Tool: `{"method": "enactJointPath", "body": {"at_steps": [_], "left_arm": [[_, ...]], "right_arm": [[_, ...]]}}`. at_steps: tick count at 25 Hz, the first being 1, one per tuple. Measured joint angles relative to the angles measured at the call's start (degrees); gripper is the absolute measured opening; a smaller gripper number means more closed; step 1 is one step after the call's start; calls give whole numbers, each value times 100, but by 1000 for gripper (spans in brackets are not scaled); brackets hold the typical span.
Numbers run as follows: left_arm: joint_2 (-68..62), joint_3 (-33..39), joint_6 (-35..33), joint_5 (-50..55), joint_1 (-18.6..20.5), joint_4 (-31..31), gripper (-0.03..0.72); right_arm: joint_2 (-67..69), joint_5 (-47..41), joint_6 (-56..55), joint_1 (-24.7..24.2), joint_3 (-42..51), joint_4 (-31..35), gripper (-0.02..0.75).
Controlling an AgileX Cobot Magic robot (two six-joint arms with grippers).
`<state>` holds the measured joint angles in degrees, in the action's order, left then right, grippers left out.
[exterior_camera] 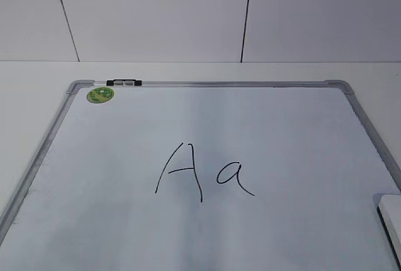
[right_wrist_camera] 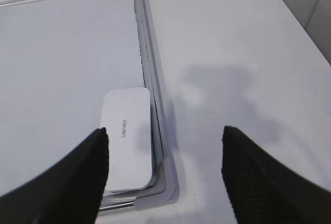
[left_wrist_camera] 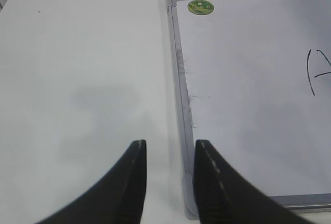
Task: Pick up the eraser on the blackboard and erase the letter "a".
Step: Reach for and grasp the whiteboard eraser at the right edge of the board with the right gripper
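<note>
Right wrist view: eraser point(right_wrist_camera: 128, 138) flat; long axis along blackboard point(right_wrist_camera: 62, 53) right frame.

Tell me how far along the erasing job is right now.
Nothing looks done yet. The small "a" is still fully drawn on the whiteboard, beside the capital "A". The eraser lies untouched in the board's corner by the frame. In hand: the right gripper hangs open over that corner, not touching the eraser. The left gripper is empty by the board's left edge. Left: grasp, carry, wipe.
</note>
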<state>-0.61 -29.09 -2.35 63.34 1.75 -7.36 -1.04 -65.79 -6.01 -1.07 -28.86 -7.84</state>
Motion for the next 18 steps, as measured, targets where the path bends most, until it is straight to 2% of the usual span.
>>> {"method": "enactJointPath", "body": {"at_steps": [18], "left_arm": [[0,0,0,0,0,0,235]], "right_arm": [[0,0,0,0,0,0,526]]}}
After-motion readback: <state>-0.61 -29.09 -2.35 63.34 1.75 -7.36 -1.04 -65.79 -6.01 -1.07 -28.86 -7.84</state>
